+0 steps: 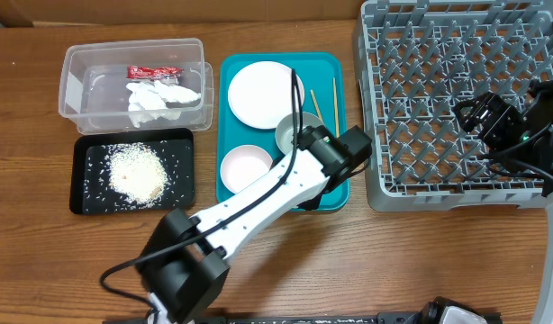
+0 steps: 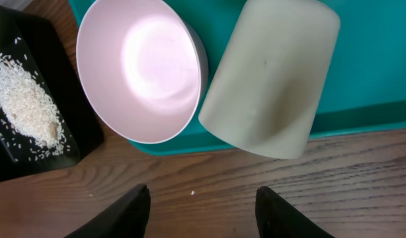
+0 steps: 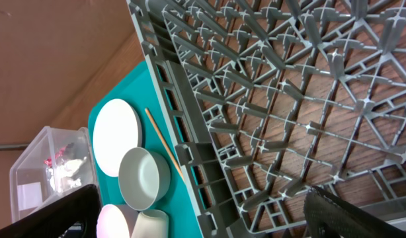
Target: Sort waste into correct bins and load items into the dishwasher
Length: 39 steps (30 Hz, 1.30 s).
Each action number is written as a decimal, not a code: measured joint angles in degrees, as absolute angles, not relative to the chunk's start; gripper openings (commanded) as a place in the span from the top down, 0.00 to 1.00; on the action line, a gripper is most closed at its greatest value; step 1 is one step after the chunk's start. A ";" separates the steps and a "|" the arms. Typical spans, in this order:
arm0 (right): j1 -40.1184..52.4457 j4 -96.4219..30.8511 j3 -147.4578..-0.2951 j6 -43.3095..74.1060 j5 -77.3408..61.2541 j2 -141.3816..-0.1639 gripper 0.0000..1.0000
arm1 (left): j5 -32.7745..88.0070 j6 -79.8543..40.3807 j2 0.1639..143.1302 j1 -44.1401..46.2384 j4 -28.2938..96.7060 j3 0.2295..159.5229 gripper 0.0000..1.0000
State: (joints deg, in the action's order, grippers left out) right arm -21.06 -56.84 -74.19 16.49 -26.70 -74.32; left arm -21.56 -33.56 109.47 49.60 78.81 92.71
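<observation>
Overhead view first. In the upper left of the frame, the clear rectangular plastic tub [image 1: 78,63] holds the crumpled red foil wrapper [image 1: 153,71] and the crumpled white paper tissue [image 1: 155,99]. Just below it, the shallow black rectangular tray [image 1: 87,202] carries a heap of loose white rice grains [image 1: 137,171].

At centre frame sits the teal tray [image 1: 231,67]. The large round pinkish-white plate [image 1: 263,93] is at its top and the small round pinkish-white plate [image 1: 243,166] is at its lower left. The pale grey bowl [image 1: 290,130] is partly hidden under the left arm, and the thin wooden chopsticks [image 1: 335,94] lie along the tray's right side.

The large square grey plastic dish rack [image 1: 439,171] fills the right of the frame on the wooden desk [image 1: 394,261].

Over to the left wrist view. The left end effector [image 2: 203,215] is partly open with nothing between its fingers, above bare desk just off the teal tray's edge. The small white cup [image 2: 269,79] lies on its side on the tray at upper right, just beside the small plate.

In the right wrist view, the right end effector [image 3: 203,218] hangs over the rack's lattice. Its dark fingers sit in the lower corners of the frame, far apart and gripping nothing.
</observation>
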 measured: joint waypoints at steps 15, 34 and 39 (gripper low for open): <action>-21.06 -57.60 -74.19 16.45 -26.65 -74.32 0.00 | -0.25 -24.14 89.01 34.35 55.75 67.83 0.54; -21.06 -57.71 -74.19 16.45 -26.59 -75.09 0.00 | -1.06 -7.01 84.75 37.10 44.29 56.45 0.34; -21.06 -57.74 -74.19 16.47 -26.57 -75.66 0.00 | -3.88 -1.23 84.77 37.10 41.28 56.05 0.00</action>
State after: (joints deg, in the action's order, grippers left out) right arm -21.06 -57.74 -74.19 16.47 -26.57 -75.66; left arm -3.88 -1.23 84.77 37.10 41.28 56.05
